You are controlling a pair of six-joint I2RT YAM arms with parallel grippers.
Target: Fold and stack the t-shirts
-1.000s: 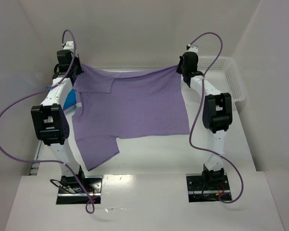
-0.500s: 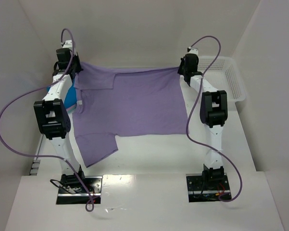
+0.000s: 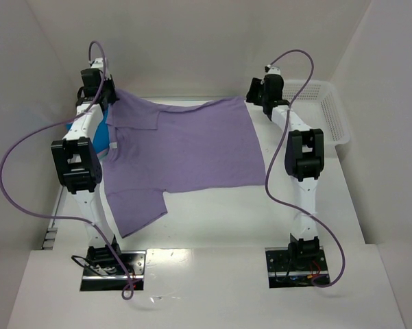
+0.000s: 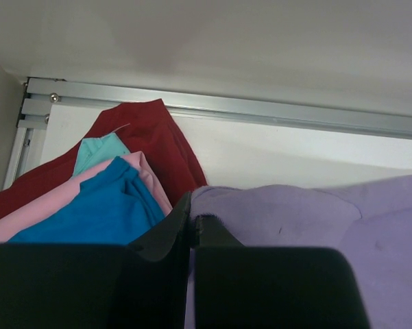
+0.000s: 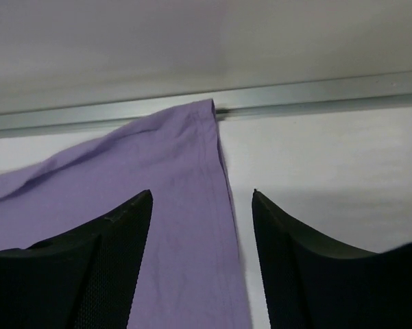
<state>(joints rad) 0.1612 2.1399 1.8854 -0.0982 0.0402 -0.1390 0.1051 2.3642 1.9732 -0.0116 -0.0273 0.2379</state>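
**Flattening step, ahead of the first fold.** The large plain lavender-purple cloth t-shirt was laid across the middle of the worktop. Its far border was drawn along the far edge, and one sleeve trailed toward the near left corner. The left gripper, at the far left corner, was pressed together on a far corner of that shirt. The right gripper, near the far right corner, was spread, with the cloth's other far corner lying flat below it, ungripped. A folded red t-shirt, a folded pink t-shirt and a folded bright blue t-shirt were stacked at the far left corner. The next move was judged to call for keeping the left pinch, then a fresh right grip at the shirt's far right corner.
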